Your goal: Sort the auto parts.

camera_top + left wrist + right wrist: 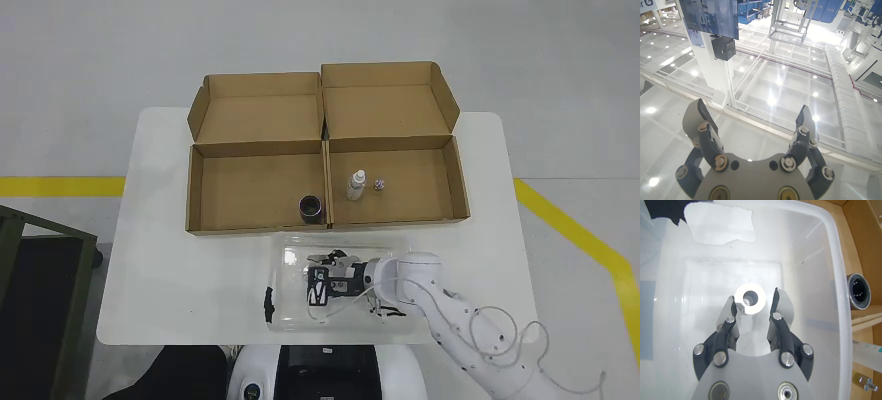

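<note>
The fingers (pixel 776 302) of my right gripper (pixel 753 298) stand parted, straddling the metal sleeve (pixel 761 301) and not yet clamped on it. The sleeve sits near the middle of the clear bin (pixel 836 275) floor, bore facing up at me, its long axis vertical as I judge it. This is the pick step: next I squeeze evenly and lift straight up, then head toward the cardboard box (pixel 853 247).

Translucent plastic bin (pixel 838 266), matt cardboard boxes (pixel 240 190), shiny metal ring (pixel 762 298)
</note>
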Robot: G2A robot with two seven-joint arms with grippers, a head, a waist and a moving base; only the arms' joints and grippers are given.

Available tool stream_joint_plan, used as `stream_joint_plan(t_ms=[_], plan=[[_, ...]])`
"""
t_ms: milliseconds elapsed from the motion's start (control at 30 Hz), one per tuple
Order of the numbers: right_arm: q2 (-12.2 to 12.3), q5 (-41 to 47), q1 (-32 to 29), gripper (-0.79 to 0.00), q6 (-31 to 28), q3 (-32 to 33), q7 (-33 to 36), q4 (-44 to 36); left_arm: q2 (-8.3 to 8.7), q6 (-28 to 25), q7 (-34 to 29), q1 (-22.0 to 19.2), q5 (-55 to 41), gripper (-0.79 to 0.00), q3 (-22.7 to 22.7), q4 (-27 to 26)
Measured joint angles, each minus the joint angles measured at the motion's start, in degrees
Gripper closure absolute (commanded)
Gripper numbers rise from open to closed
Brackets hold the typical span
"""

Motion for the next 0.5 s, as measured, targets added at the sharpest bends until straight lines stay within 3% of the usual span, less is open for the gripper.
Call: stream_joint_plan(t_ms=[133,433,500], plan=[[0.0,0.8,0.0,-0.292,-0.5,-0.1,-0.6,0.4,0.0,0.0,0.0,0.0,0.0,-0.785,0.0,0.0],[-0.3,2.5,0.6,-0.292,-1.0,-0.8,-1.0,1.3,0.0,0.0,0.0,0.0,0.0,-0.785,0.0,0.0],[-0.4,2.6,0.9,-0.252,-0.9,-1.1,-0.9,1.8,0.0,0.0,0.0,0.0,0.0,-0.785,0.0,0.0]])
